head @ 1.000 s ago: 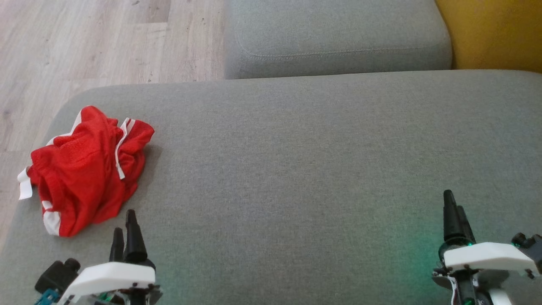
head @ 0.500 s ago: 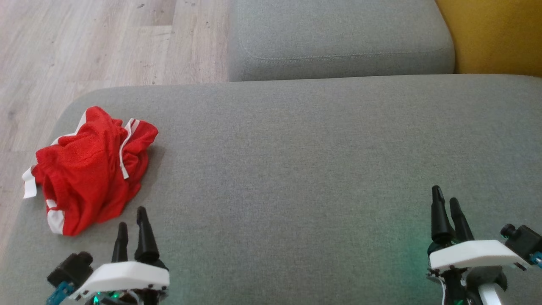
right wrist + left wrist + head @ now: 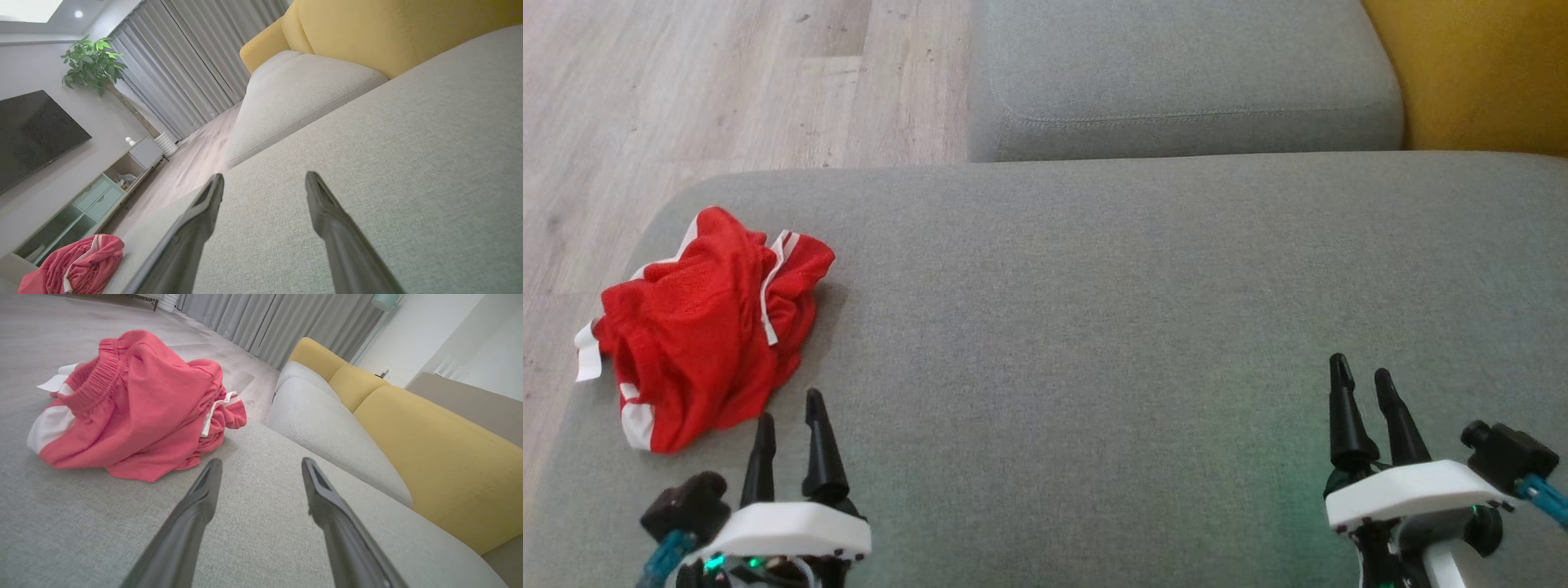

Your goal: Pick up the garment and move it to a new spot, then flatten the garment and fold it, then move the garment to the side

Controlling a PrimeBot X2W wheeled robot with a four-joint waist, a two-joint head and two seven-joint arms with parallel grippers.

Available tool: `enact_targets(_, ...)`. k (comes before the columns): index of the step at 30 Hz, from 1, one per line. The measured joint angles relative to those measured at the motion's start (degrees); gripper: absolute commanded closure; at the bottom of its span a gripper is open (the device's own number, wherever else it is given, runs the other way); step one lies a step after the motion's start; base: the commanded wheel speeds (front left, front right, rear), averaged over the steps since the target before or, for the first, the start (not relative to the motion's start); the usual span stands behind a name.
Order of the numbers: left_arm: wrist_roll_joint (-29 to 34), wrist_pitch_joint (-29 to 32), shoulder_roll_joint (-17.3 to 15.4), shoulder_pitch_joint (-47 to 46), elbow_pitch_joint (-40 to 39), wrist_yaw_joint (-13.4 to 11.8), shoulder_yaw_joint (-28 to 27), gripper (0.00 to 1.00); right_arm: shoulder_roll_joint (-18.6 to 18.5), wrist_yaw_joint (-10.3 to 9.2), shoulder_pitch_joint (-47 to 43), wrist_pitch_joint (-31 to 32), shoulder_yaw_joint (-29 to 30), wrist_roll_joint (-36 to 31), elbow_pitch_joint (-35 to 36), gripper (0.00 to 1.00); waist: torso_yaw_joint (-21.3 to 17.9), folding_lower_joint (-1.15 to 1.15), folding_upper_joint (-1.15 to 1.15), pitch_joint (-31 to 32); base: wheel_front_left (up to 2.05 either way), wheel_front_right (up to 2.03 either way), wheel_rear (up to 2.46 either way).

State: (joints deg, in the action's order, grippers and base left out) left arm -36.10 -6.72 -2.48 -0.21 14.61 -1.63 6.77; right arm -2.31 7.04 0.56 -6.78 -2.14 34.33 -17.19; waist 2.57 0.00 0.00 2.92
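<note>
Where the grey seat cushion (image 3: 1094, 310) rounds off at its far left corner, the red garment (image 3: 707, 327) lies crumpled, one white band reaching the cushion's left edge beside the wooden floor (image 3: 727, 82). The left end effector (image 3: 789, 405) hovers just on the near side of the heap, fingers parted and clear of the cloth. The right end effector (image 3: 1360, 366) is well apart at the near right, its fingers likewise spread and holding nothing. Between them, grey fabric runs wide to the far seam, where a second grey cushion (image 3: 1176, 73) and a yellow backrest (image 3: 1486, 65) border it.
</note>
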Motion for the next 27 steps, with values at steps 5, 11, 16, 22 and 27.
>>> enact_targets(5,2.58,-1.02,-0.01,-0.01,-0.35,-0.21,0.69,0.0,-0.01,0.0,0.01,-0.89,-0.64,-3.9,0.02,0.0,0.18,0.0,0.0,0.27,0.0,0.0,0.0)
enact_targets(11,6.64,-2.01,-0.02,-0.02,-0.51,-0.93,0.93,0.0,-0.01,0.0,0.01,-1.81,-1.31,-8.39,0.04,0.0,0.48,0.0,0.0,0.52,0.0,0.0,0.0)
enact_targets(16,10.04,-2.77,-0.02,-0.05,0.48,-1.38,1.79,0.0,-0.02,0.0,0.02,-2.68,-1.9,-11.99,0.12,0.0,0.7,0.0,0.0,0.84,0.0,0.0,0.0)
enact_targets(22,14.46,-3.53,-0.07,-0.11,1.03,-1.38,3.15,0.0,-0.02,0.01,0.01,-3.42,-1.52,-15.77,0.36,0.0,1.09,0.0,0.0,1.2,0.0,0.0,0.0)
enact_targets(27,18.3,-4.54,-0.09,-0.12,0.8,-1.91,4.34,0.0,-0.04,0.01,-0.01,-4.41,0.88,-20.25,0.34,0.0,1.13,0.0,0.0,1.21,0.0,0.0,0.0)
